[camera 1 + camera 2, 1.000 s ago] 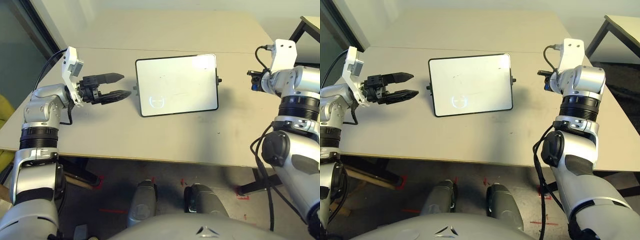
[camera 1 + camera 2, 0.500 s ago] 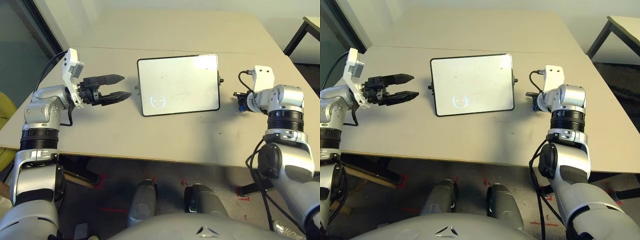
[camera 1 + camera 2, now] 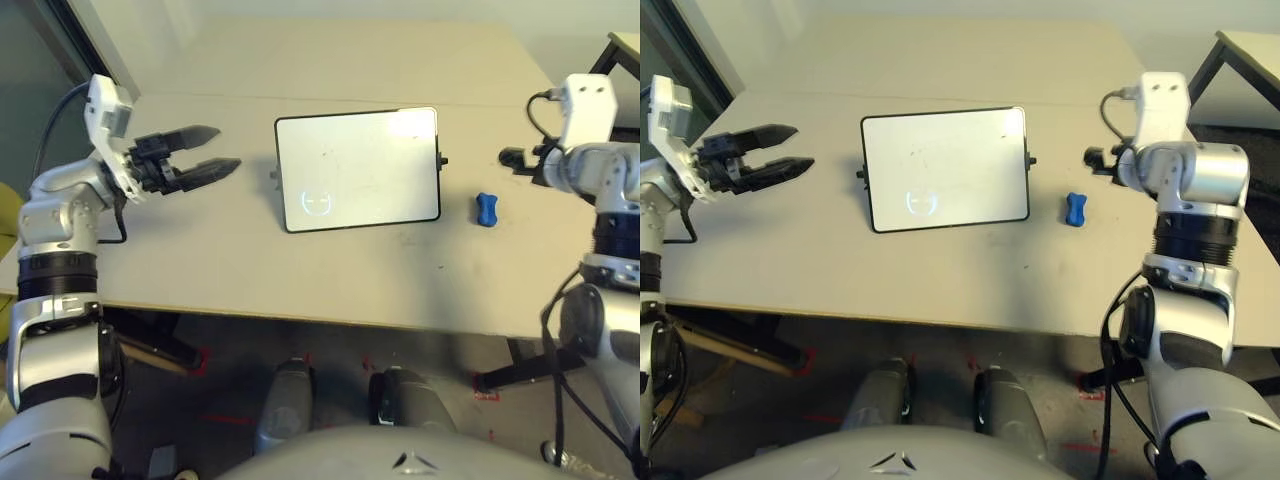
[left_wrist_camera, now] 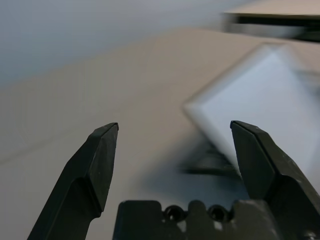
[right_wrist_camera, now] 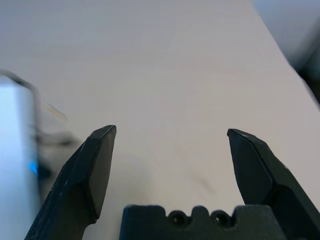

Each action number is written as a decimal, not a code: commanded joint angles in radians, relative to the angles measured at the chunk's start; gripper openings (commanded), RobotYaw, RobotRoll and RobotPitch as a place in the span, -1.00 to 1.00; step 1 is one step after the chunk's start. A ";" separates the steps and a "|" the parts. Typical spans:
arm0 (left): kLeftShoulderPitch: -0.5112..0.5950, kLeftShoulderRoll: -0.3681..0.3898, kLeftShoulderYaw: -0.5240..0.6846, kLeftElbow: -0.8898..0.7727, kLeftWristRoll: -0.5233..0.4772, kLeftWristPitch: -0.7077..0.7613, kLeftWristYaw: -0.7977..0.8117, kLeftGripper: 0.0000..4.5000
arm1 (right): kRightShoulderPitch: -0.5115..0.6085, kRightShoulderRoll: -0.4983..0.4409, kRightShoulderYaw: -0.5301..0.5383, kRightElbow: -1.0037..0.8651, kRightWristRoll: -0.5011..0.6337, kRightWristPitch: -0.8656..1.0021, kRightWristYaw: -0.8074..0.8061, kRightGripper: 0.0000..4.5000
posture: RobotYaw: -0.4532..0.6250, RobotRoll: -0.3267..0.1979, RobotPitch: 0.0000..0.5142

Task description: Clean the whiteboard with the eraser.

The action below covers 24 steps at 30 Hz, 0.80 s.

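Above the table (image 3: pixel 330 270), both arms hold spread grippers aloft.

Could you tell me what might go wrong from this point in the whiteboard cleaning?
The eraser lies loose on the table, apart from both grippers; it is small, so a regrasp could slip or nudge it toward the table's right edge. The whiteboard rests free, with the left gripper open and well off to its side, so a wipe could push the board along. The faint blue circle is still on the board, so the cleaning may be left unfinished.
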<state>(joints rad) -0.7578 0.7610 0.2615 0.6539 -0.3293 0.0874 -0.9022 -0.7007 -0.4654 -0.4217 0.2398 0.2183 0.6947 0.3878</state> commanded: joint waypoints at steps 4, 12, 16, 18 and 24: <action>-0.003 -0.078 0.001 0.220 0.164 -0.177 0.432 1.00 | 0.096 0.037 -0.047 0.262 -0.038 -0.477 -0.124 0.97 | 0.34 0.25 -0.84; 0.000 -0.166 0.050 0.372 0.177 -0.311 0.702 1.00 | 0.117 0.064 -0.011 0.529 -0.110 -0.897 -0.310 0.97 | 0.31 0.25 -0.88; -0.007 -0.171 0.068 0.418 0.167 -0.322 0.735 1.00 | 0.093 0.048 -0.013 0.635 -0.097 -0.951 -0.333 0.97 | 0.31 0.25 -0.87; -0.014 -0.163 0.069 0.442 0.173 -0.314 0.752 1.00 | 0.080 0.038 -0.024 0.675 -0.077 -0.965 -0.328 0.97 | 0.31 0.25 -0.86; -0.026 -0.154 0.055 0.468 0.196 -0.306 0.767 1.00 | 0.071 0.021 -0.014 0.730 -0.061 -0.996 -0.312 0.97 | 0.30 0.25 -0.84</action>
